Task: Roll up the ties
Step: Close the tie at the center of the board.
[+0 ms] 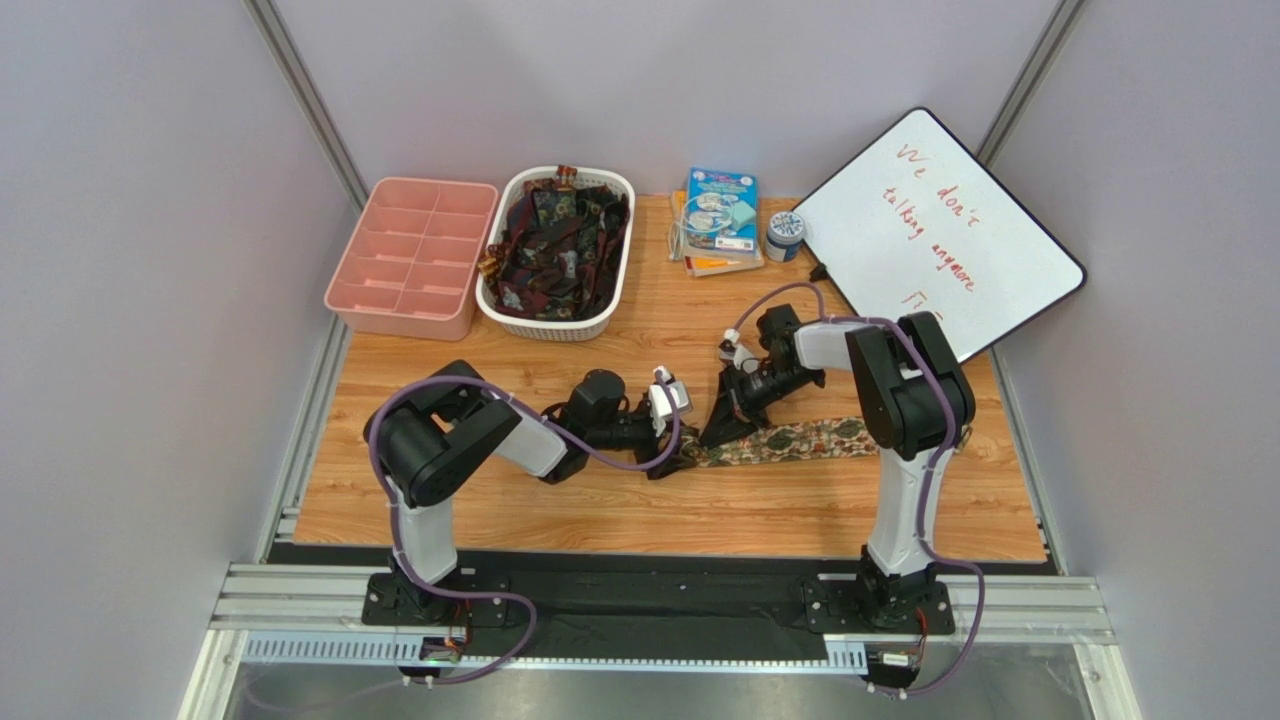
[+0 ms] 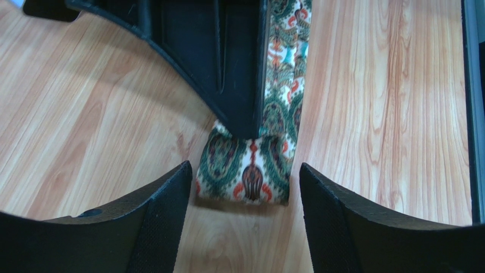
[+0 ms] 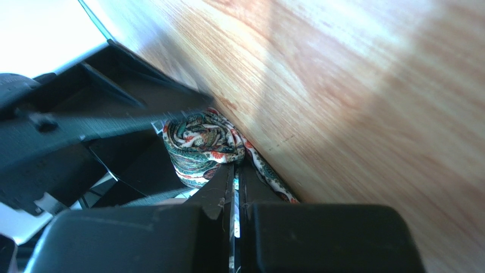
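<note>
A green, white and orange patterned tie (image 1: 796, 441) lies flat on the wooden table, its left end wound into a small roll (image 2: 250, 176). My right gripper (image 1: 727, 419) is shut, its fingertips (image 3: 234, 168) pinched into the roll (image 3: 196, 142). Its black finger (image 2: 227, 68) also shows in the left wrist view, pressing on top of the roll. My left gripper (image 1: 676, 435) is open and low over the table, its fingers (image 2: 165, 216) standing either side of the roll without touching it. Dark red and black ties (image 1: 559, 240) are piled in a white basket (image 1: 549, 326).
A pink divided tray (image 1: 409, 255) stands left of the basket. Books (image 1: 718, 218), a tape roll (image 1: 784, 233) and a whiteboard (image 1: 939, 233) are at the back right. The table's right edge (image 2: 469, 114) shows in the left wrist view.
</note>
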